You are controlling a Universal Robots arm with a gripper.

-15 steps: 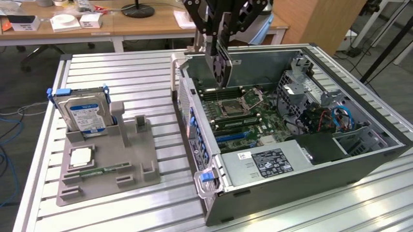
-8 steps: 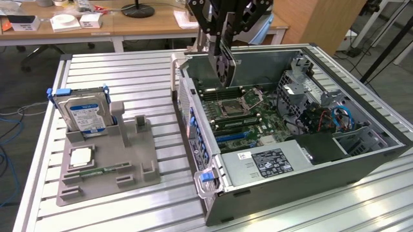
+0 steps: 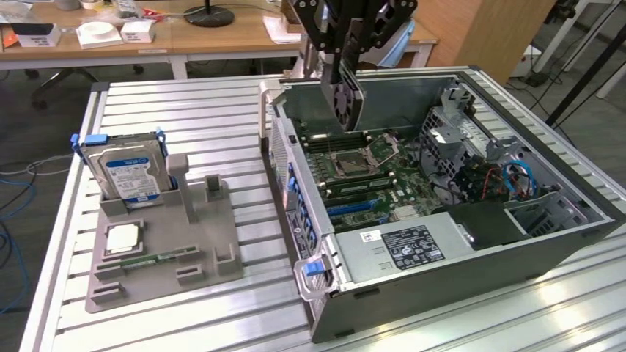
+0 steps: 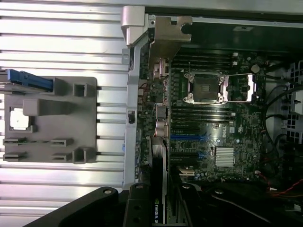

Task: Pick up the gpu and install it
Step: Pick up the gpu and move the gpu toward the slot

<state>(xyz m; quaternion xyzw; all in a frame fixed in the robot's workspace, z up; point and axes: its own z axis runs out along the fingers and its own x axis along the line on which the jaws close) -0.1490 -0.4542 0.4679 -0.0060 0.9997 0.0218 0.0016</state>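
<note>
The gpu, a flat card with a black fan cooler, hangs upright with my gripper shut on its upper edge. It hovers over the rear part of the open computer case, above the motherboard and clear of it. In the wrist view the gpu appears edge-on between my black fingers, over the board's rear edge near the blue expansion slots.
A grey parts holder on the slatted aluminium table at the exterior view's left carries a hard drive with a blue label, a processor chip and a memory stick. Drive cages and cables crowd the case's far side.
</note>
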